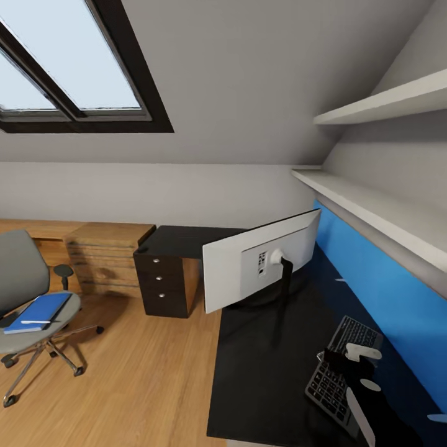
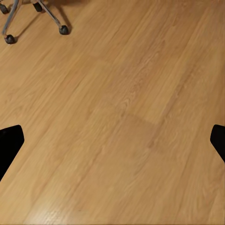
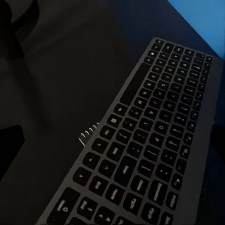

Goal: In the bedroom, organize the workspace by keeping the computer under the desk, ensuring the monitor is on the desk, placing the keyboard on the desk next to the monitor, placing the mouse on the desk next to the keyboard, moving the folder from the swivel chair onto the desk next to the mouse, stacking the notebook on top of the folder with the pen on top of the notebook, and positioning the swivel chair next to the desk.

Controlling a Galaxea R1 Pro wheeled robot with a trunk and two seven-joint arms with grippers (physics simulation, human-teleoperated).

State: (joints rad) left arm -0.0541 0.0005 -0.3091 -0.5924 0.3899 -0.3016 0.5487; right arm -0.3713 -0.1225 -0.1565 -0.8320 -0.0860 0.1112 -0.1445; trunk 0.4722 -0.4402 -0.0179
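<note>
The monitor [image 1: 261,267] stands on the black desk [image 1: 261,372] with its pale grey back toward me. The keyboard [image 1: 338,372] lies near the blue back panel [image 1: 385,292]. My right gripper [image 1: 354,363] hovers just above it, open; up close the keyboard [image 3: 150,150] lies between the spread fingers. The swivel chair [image 1: 22,279] stands on the floor at left, apart from the desk. The blue folder [image 1: 38,311] lies on its seat with a thin white pen [image 1: 31,322] on top. My left gripper [image 2: 112,143] hangs open over the floor. Computer and mouse are out of view; the notebook's spiral binding shows at the keyboard's edge.
A light wooden drawer chest [image 1: 105,257] and a black drawer unit [image 1: 164,285] stand against the far wall beside the desk's end. Two white shelves [image 1: 372,205] overhang the desk at right. Chair casters [image 2: 63,29] sit on the wood floor [image 2: 122,117].
</note>
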